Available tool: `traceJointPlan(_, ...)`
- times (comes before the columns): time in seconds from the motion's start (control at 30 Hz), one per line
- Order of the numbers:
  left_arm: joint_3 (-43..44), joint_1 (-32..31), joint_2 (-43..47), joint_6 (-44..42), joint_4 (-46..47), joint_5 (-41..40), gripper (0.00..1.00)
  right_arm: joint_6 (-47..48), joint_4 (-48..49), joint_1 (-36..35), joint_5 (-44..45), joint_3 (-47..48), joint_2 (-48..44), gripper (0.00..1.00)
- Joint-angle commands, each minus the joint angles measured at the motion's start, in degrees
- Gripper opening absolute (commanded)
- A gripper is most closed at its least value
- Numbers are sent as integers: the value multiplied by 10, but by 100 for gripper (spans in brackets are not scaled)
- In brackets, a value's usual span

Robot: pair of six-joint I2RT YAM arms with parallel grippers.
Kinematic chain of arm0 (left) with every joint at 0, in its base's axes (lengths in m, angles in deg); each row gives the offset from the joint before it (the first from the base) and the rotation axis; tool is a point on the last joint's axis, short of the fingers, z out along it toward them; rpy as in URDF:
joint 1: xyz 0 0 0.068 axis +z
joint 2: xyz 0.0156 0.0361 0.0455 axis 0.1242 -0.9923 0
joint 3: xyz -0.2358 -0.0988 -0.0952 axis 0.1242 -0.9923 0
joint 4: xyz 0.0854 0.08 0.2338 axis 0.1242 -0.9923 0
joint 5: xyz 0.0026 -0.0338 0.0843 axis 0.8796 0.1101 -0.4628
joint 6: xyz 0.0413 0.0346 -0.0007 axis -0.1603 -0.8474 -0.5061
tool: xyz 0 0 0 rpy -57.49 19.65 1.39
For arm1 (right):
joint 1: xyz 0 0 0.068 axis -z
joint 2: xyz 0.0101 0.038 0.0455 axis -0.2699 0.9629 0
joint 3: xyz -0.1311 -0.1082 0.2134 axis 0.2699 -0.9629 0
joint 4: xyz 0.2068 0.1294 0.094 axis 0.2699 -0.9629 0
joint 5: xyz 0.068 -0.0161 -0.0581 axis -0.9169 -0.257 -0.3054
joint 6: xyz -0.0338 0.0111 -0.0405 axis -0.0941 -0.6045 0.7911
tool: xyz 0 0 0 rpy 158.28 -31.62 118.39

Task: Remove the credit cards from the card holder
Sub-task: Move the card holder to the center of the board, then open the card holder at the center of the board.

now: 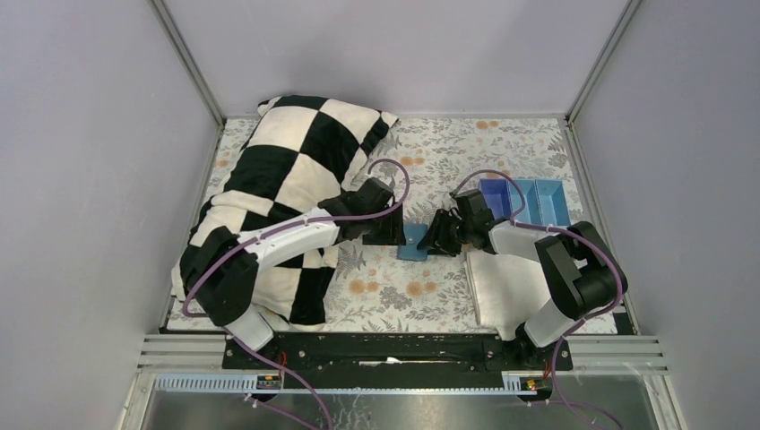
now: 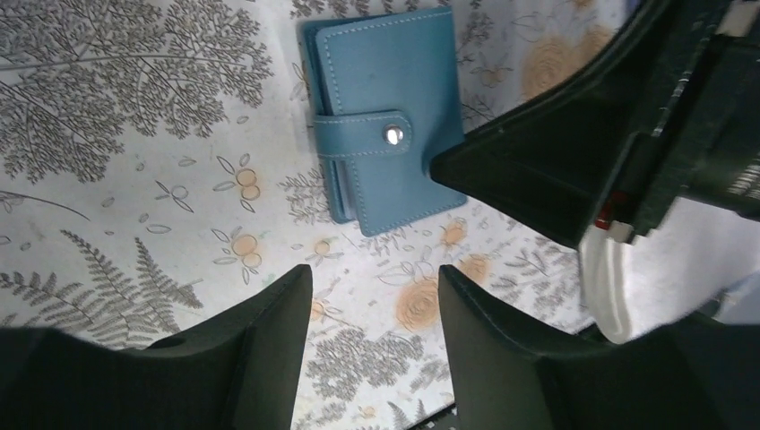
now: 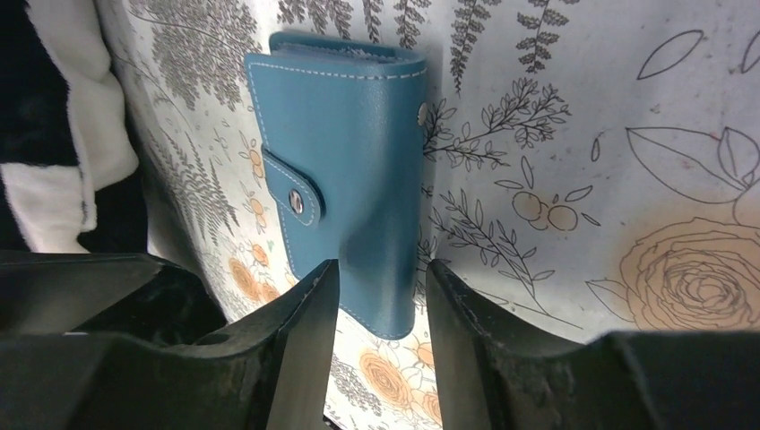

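The card holder [image 1: 413, 242] is a light-blue sleeve lying flat on the floral cloth between the two grippers, its snap strap [image 2: 376, 136] fastened. The credit cards are hidden inside it. My left gripper [image 1: 387, 233] is open and sits just left of the holder; in the left wrist view the card holder [image 2: 385, 107] lies ahead of the open left gripper [image 2: 375, 273], with only cloth between the fingers. My right gripper [image 1: 439, 235] is open at the holder's right end. In the right wrist view the card holder [image 3: 349, 170] has its near end showing between the right gripper's [image 3: 381, 266] spread fingers. One right finger [image 2: 502, 170] reaches the holder's edge.
A black-and-white checked pillow [image 1: 287, 179] fills the left side under the left arm. A bright blue compartment tray [image 1: 529, 199] stands behind the right gripper. A white cloth [image 1: 506, 282] lies at the front right. Grey walls close in the sides and back.
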Motion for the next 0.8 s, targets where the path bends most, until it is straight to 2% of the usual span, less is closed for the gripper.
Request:
traceJointPlan(0.0, 25, -12, -34, 8, 0, -79, 53, -52, 77, -2, 8, -13, -14, 48)
traceJointPlan(0.07, 40, -17, -52, -4, -13, -90, 51, -62, 86, -2, 15, -17, -13, 47)
traceJointPlan(0.17, 50, -26, -70, -14, -3, -91, 54, -71, 98, -2, 17, -25, -12, 47)
traceJointPlan(0.3, 79, -39, -101, -22, 3, -99, 57, -70, 99, -2, 21, -31, -3, 37)
traceJointPlan(0.53, 138, -50, -159, -25, -5, -126, 57, -76, 112, -2, 10, -45, 8, 34)
traceJointPlan(0.77, 191, -68, -214, -43, -40, -189, 50, -77, 114, -2, 9, -45, 10, 34)
